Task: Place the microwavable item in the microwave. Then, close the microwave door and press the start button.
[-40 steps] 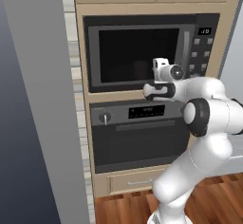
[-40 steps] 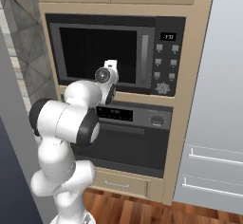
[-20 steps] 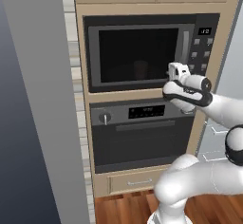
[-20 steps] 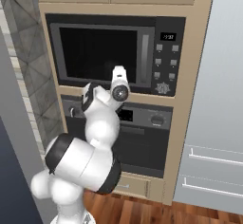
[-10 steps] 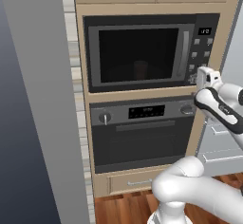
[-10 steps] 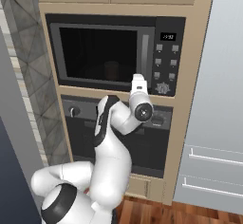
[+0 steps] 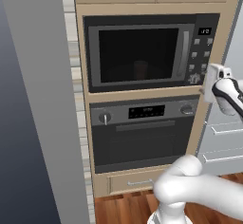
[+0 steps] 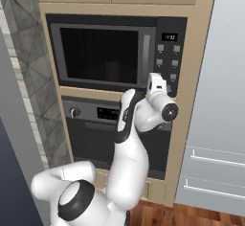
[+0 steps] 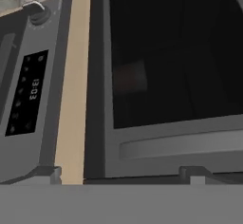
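Your two dark finger tips (image 9: 121, 173) stand wide apart at the bottom of the hand view, one at lower left and one at lower right, with nothing between them. The gripper carries no object.

In the right base view, the white hand (image 8: 156, 87) sits at centre frame, just beside the lower part of the black button panel with its small display (image 8: 170, 62). In the left base view the hand (image 7: 212, 81) lies at the right edge, near the same panel (image 7: 201, 47).

The small translucent pinkish-brown tumbler cup (image 8: 113, 70) stands inside the wide dark grey-black built-in microwave (image 7: 147, 52), dimly visible through the black window. The wide dark grey door with its long grey vertical bar handle (image 7: 183, 52) appears shut.

The step in hand is judged to be the start press.

- Roll the hand so that one finger tip leads.
- Identify the start button before advancing; the buttons are too small to tell apart here.
- Approach square to the panel and push briefly.
- Keep clear of the grey oven knob (image 7: 187, 109) below.
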